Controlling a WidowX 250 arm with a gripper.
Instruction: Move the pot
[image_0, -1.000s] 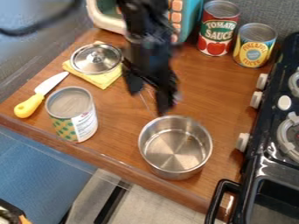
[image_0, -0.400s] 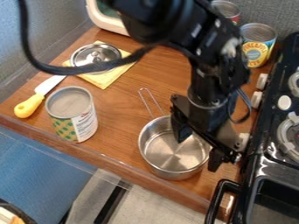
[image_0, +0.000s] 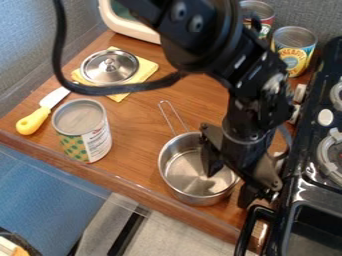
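The gripper (image_0: 230, 181) has its fingers apart, one inside the pot (image_0: 187, 172), the other outside its rim. The pot sits ungripped between them on the counter (image_0: 137, 145); reaching looks nearly done, clamping and moving remain.

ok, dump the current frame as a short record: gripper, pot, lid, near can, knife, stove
gripper: open, one finger inside the pot's rim, one outside
pot: upright on the counter, wire handle toward the back
pot contact: cannot tell
lid: on yellow cloth, knob up
near can: upright, left of pot in view
knife: lying beside near can
stove: right of counter
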